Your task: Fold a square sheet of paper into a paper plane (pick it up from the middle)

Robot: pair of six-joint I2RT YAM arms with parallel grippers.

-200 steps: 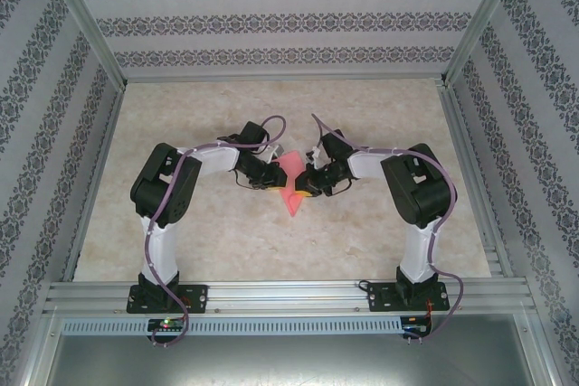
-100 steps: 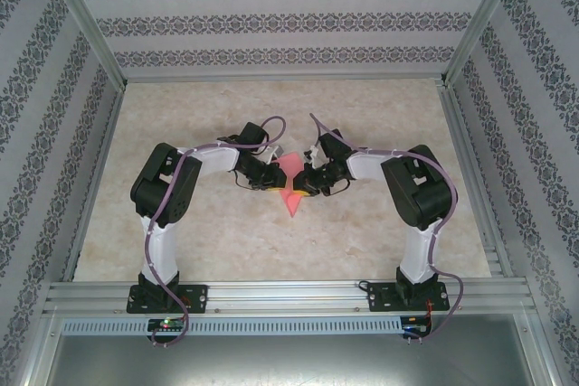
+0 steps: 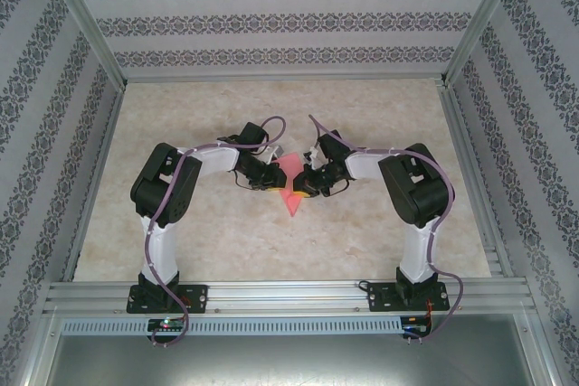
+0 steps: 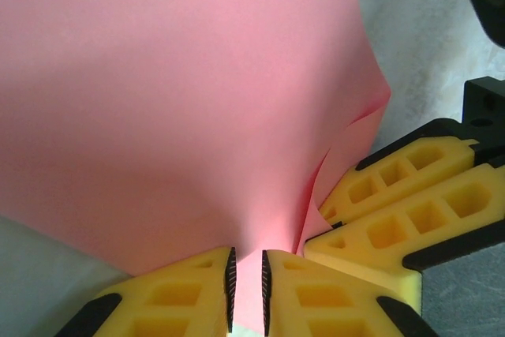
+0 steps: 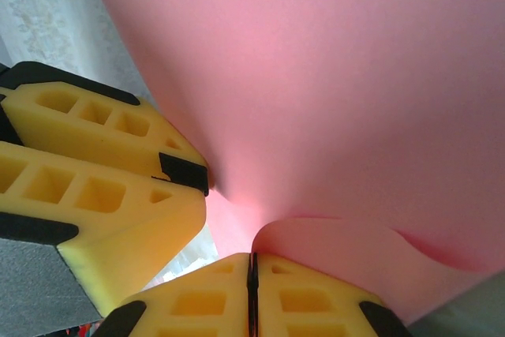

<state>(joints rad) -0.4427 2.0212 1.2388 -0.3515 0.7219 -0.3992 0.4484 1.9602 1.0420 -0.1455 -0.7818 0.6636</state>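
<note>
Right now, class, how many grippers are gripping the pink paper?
1. The left gripper is part open at the paper over mid-table; the right gripper pinches it close beside the left one.

left gripper (image 4: 246, 278): part open at pink sheet (image 4: 181, 100) bottom edge | right gripper (image 4: 319, 228): clamped on sheet's creased right side

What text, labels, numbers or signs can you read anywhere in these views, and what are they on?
No readable text anywhere.
The square sheet of paper: plain pink, unmarked.
The patterned walls: ornament bands, not lettering.
The small circuit boards by the near rail: any print is too small to read.
</note>
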